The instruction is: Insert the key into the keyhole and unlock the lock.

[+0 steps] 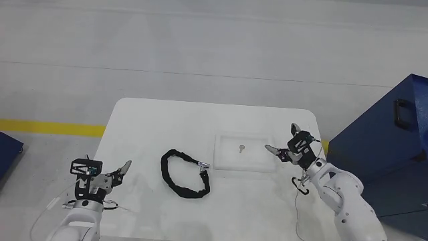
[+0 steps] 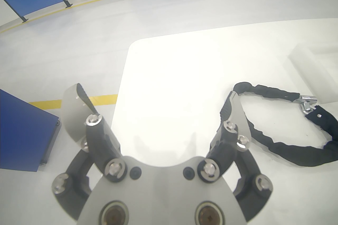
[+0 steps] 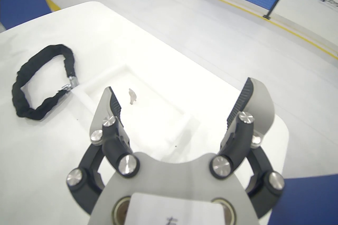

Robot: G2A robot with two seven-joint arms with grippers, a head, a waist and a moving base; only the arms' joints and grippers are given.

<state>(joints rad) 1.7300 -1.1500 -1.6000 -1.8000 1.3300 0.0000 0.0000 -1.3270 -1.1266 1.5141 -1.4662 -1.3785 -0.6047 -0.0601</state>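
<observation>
Nothing is grasped yet, so I judge the task is at its first step, taking the key.

The small silver metal key [image 3: 132,96] lies flat in the middle of a shallow white rectangular tray [image 1: 223,163]. The tray sits toward the right side of the white rounded-corner surface [image 1: 200,117]. The right hand [image 3: 179,85] hangs just off the right edge of the tray, its fingers spread wide and holding nothing, and it points toward the key.

The black fabric-covered chain lock [image 1: 164,169] lies as a closed loop in the middle of the surface. Its silver metal end [image 2: 307,102] is just beside the left edge of the tray. The left hand [image 2: 154,90] is near the left edge of the surface, also wide and empty, with the loop between it and the tray.

The next move, I think, asks the right hand to come down over the key and close narrowly. The key is thin and flat on the tray floor, so the fingertips must reach very low. The low rim of the tray may stop a sideways approach. The left hand will probably need to steady the metal end.

The far left part of the surface is bare and gives room. A dark blue box [image 1: 394,130] stands close to the right edge, behind the right arm.
</observation>
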